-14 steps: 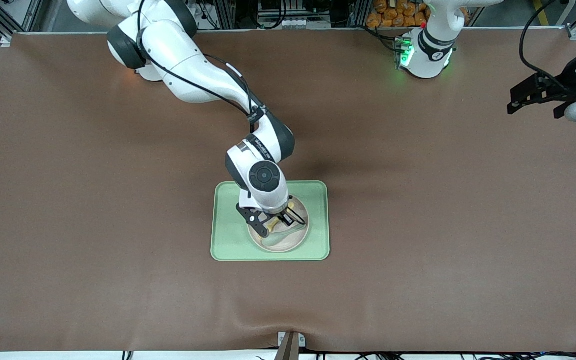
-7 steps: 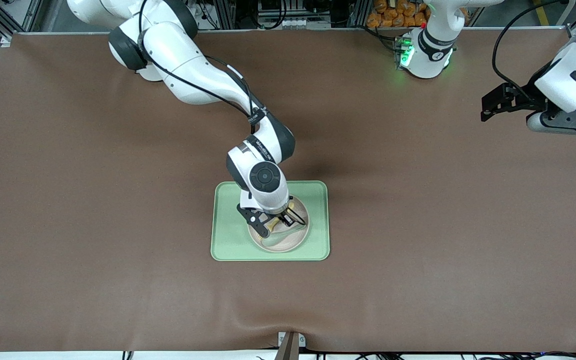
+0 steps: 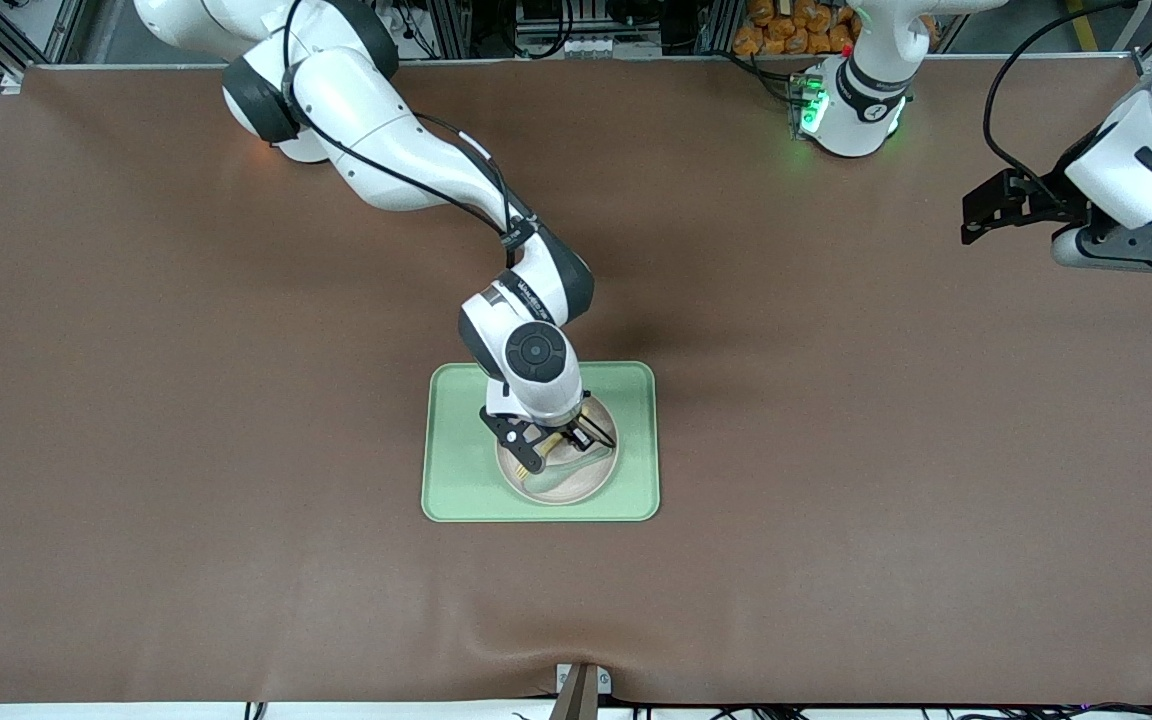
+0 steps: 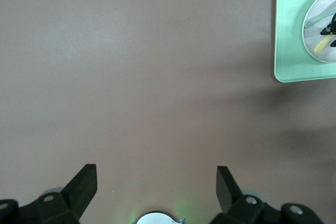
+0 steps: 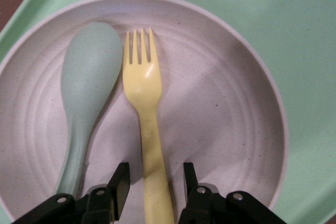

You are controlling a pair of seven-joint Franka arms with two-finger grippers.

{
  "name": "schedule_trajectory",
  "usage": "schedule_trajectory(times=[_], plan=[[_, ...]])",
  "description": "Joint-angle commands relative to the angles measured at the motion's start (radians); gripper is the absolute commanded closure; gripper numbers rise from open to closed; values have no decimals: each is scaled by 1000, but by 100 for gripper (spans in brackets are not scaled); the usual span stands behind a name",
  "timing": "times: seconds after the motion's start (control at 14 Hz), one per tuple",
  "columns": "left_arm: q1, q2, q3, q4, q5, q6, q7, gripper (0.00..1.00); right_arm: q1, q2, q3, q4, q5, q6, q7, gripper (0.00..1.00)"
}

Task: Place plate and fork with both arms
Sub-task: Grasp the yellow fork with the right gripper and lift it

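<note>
Two grippers: right gripper [image 5: 152, 182] straddled the fork [image 5: 143, 119] handle on the plate [image 5: 220, 119], unclamped; left gripper [image 4: 156, 179] hung spread above bare bench [image 4: 131, 77].

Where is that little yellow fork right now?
The fork lies in the plate on the green tray mid-table, beside a pale green spoon. The right pincer straddles its handle, fingers open.

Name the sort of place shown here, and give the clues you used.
Probably a robotics lab or test cell. Two white arms are mounted at one brown-covered table, aluminium framing and cables stand past its edge, and the only tableware is a green tray holding a plate.
</note>
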Motion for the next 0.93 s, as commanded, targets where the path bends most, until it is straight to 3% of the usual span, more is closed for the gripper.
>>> schedule_trajectory(times=[0.0,0.07,0.21,0.86], plan=[[-3,-5,-24,-10,34,12,-33,0,8,21,-3,15,-12,-3,22,78],[-3,4,-26,-7,34,12,-33,0,5,20,-2,17,-12,-7,20,88],[-4,10,-27,-8,34,10,-33,0,2,17,-2,17,-7,-9,20,98],[-3,10,-27,-3,37,2,12,0,-16,-61,7,34,22,-116,13,100]])
